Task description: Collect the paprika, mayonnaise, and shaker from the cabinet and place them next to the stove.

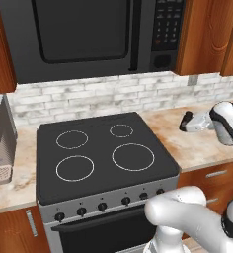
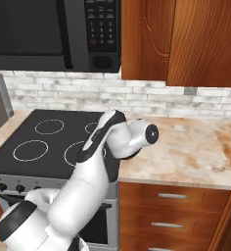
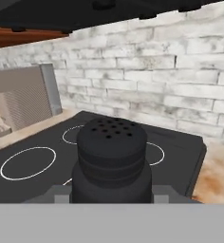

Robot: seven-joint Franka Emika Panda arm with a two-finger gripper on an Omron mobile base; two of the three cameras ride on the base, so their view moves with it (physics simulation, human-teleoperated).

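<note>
Gripping the shaker (image 3: 112, 161) between closed-in fingers (image 3: 60, 192), with the dark tips pressing against its sides low in the hand view. Showing a matte black, round body with stepped rings and a flat top dotted with small holes. Holding it upright in front of the stove (image 1: 103, 153), whose flat black glass top is carrying four thin white rings. Hovering with the gripper (image 1: 186, 121) over the speckled beige stone counter (image 1: 197, 143) just right of the stove, above its surface as far as can be told. Facing a wall of pale, rough grey-white brick (image 1: 113, 94). Hanging above the stove, a glossy black microwave (image 1: 89, 34) with a keypad, flanked by reddish wood-grain cabinet doors (image 2: 186, 39). Standing at the far left of the counter, a ribbed grey boxy appliance (image 1: 1, 143). Lining the silver stove front, a row of round black knobs (image 1: 102, 206).
</note>
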